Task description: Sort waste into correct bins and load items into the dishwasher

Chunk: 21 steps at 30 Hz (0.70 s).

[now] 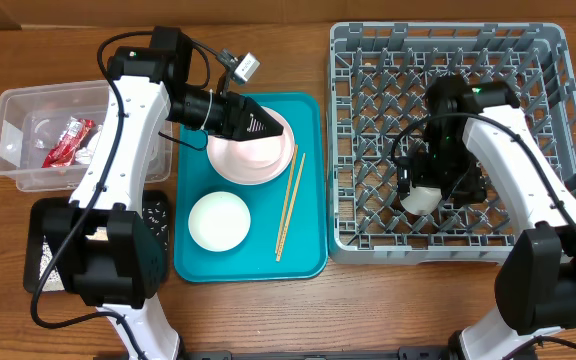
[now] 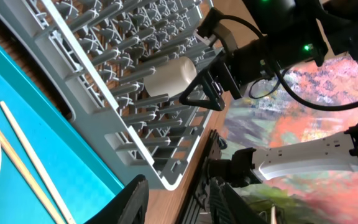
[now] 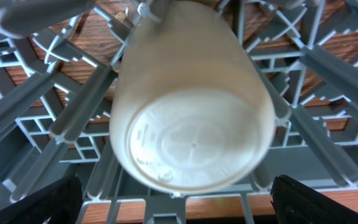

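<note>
R gripper down inside large square grey plastic dish rack, front-centre part. Claw spread wide: in R wrist view both fingers sit at the bottom corners, well apart. Small white cup stands upside down betw. upright pegs, base twd camera, ahead of the fingers; no contact seen.

L gripper hangs over round pale-pink plate at back of large teal serving tray. L wrist view: jaws partly spread, nothing betw. them.

Round white bowl on the tray, nr front. Pair of thin wooden chopsticks alongside, on tray's R part.

Red crinkled wrapper is in clear rectangular plastic tub, far L. Shallow black rectangular tray in front of tub, partly hidden by L arm; contents can't tell.
</note>
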Tool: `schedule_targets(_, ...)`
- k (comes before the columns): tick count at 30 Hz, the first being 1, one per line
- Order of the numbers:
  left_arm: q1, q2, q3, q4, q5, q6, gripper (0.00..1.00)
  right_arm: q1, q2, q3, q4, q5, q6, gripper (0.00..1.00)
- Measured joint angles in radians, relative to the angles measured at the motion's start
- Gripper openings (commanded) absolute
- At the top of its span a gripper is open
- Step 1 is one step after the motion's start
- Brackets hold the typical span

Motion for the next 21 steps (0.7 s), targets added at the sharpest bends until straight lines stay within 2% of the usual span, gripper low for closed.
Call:
schedule_targets(5, 0.014, 0.0, 0.0, 0.025, -0.065, -0.063, 0.28, 0.0, 0.004, 0.143, -0.04, -0.026, 0.0, 1.0)
schedule_targets(8, 0.019, 0.0, 0.0, 0.049, -0.195, -0.139, 0.28, 0.0, 0.004, 0.254, -0.055, -0.08, 0.0, 1.0)
schedule_targets(14, 0.009, 0.0, -0.001, 0.094, -0.571, -0.349, 0.47, 0.001, 0.003, 0.332, -0.047, -0.179, -0.001, 1.0)
schedule_targets(17, 0.005, 0.0, -0.002, 0.128, -0.713, -0.442, 0.46, 0.001, 0.004, 0.331, -0.031, -0.197, -0.001, 1.0)
schedule_targets(21, 0.005, 0.0, -0.002, 0.175, -0.816, -0.51, 0.47, 0.001, 0.004, 0.331, -0.017, -0.209, -0.001, 1.0)
